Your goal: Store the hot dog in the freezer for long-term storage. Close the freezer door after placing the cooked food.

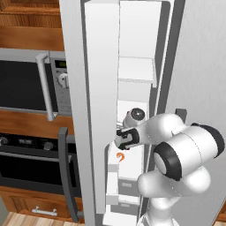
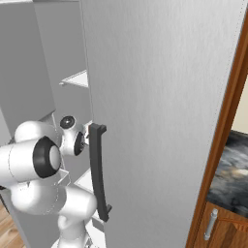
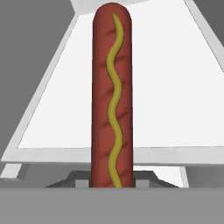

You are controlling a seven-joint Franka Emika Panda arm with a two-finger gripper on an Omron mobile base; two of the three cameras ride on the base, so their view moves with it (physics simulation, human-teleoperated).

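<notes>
The freezer (image 1: pixel 137 70) stands open, its white shelves (image 1: pixel 136 73) stacked one above another, and a small orange curved bit (image 1: pixel 120 156) lies on a lower shelf. The freezer door (image 1: pixel 90 110) is swung out, its white inner side facing the arm. The arm reaches forward at mid height, elbow bent, its hand pushed into the compartment. In the hand view the hot dog (image 3: pixel 112 96), reddish-brown with a wavy yellow mustard line, rises straight from the pincer (image 3: pixel 112 183), which is clamped on its lower end, above a white shelf (image 3: pixel 175 87). The closed right door (image 2: pixel 164 116) carries a dark bar handle (image 2: pixel 99 169). A microwave (image 1: pixel 31 84) sits left of the fridge.
</notes>
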